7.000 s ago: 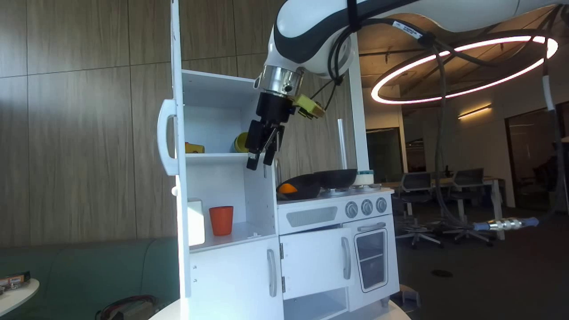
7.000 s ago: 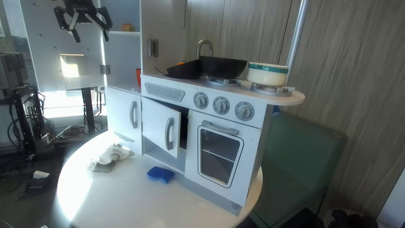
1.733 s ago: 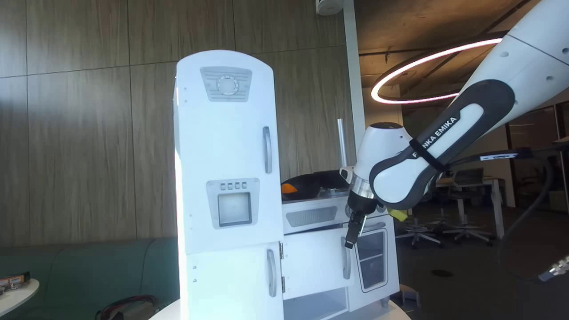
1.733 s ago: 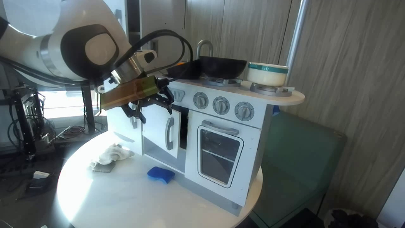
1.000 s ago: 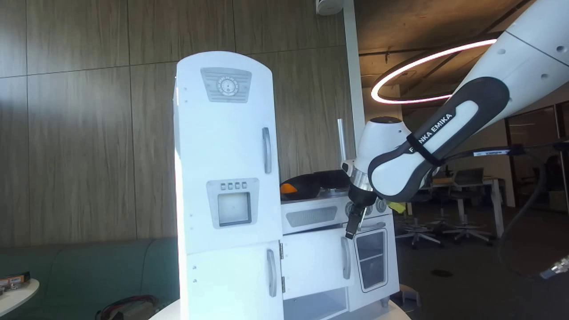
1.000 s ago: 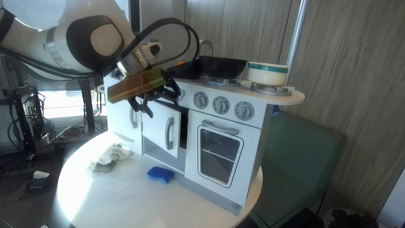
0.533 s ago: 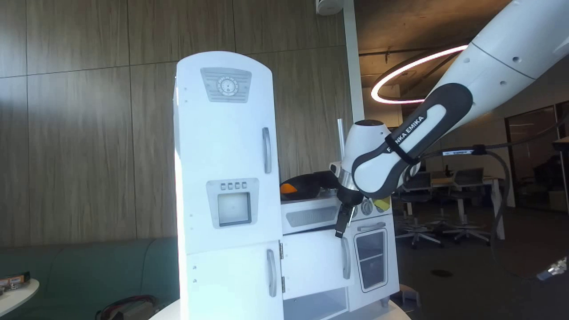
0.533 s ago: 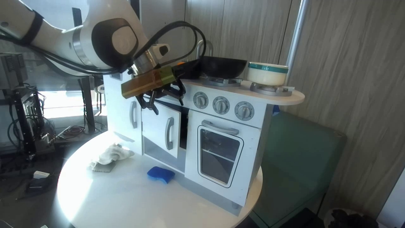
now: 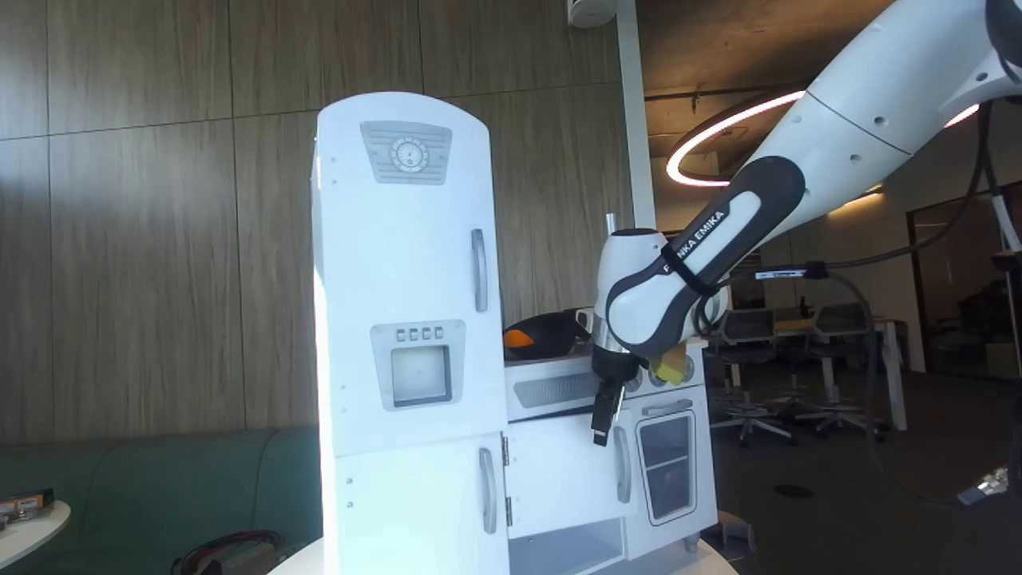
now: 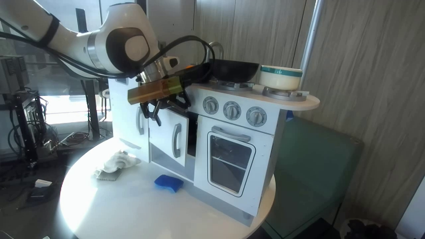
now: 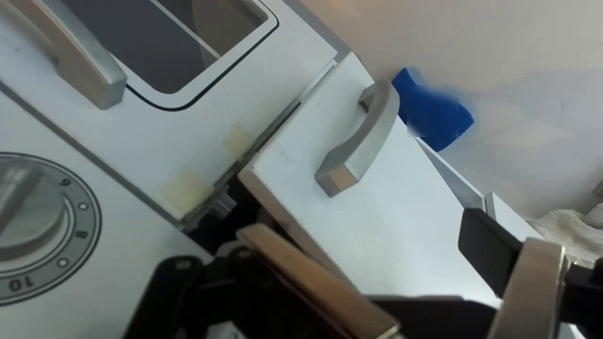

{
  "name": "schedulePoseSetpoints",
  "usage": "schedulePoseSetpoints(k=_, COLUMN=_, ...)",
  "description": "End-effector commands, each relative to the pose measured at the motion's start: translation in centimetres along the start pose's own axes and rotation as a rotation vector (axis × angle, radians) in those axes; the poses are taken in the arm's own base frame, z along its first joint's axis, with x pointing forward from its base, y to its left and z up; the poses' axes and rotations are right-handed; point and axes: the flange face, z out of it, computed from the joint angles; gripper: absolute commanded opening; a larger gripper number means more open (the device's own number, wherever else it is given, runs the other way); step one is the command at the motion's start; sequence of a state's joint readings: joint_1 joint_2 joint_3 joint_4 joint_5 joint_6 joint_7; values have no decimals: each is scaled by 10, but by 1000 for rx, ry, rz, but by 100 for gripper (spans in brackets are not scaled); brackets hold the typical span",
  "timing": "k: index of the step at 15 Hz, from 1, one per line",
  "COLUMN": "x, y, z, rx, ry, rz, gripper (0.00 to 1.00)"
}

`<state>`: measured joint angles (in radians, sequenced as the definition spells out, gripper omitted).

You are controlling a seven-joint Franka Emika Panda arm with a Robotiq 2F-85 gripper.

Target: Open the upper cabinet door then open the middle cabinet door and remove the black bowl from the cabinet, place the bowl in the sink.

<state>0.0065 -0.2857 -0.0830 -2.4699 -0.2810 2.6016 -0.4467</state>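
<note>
in an exterior view, your gripper (image 9: 600,437) hangs tip-down in front of the upper part of the middle cabinet door (image 9: 559,479), just beside its grey handle (image 9: 621,463); contact unclear from here. hinges (image 9: 505,450) sit on the edge away from the handle, so you'd best swing the free edge out in an arc, not pull straight. upper cabinet door (image 9: 407,263) is closed, tho the task puts it 1st. pose: forearm (image 9: 830,160) slopes down from upper right, gripper leaning a bit off vertical.

in an exterior view, the door is ajar, dark gap (image 10: 192,135) on its free side. no black bowl you can id; prob. inside & hidden, as the black pan (image 10: 235,70) looks too big. sink hidden too, prob. by the faucet (image 10: 217,48). pose: forearm extends from upper left, jaws apart, nothing visibly held.

in the wrist view, jaws stand well apart: one finger (image 11: 325,285) over the gap by the door's top edge, the other finger (image 11: 490,249) in front of its face, neither on the handle. can't tell if either touches. you want the 1st tip truly behind the door before you sweep, nr the free corner for leverage; go slow, keep off the oven door (image 11: 226,94), & leave it wide enough to reach in after.
</note>
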Motion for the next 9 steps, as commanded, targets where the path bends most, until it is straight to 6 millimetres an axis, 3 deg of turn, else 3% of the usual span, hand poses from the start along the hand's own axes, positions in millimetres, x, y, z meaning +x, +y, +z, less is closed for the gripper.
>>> schedulePoseSetpoints(k=1, x=0, y=-15, z=-19, rx=55, ry=-29, rz=4, gripper=100)
schedulePoseSetpoints(k=9, x=5, y=-76, z=-50, rx=156, ry=-133, rz=-71, gripper=100)
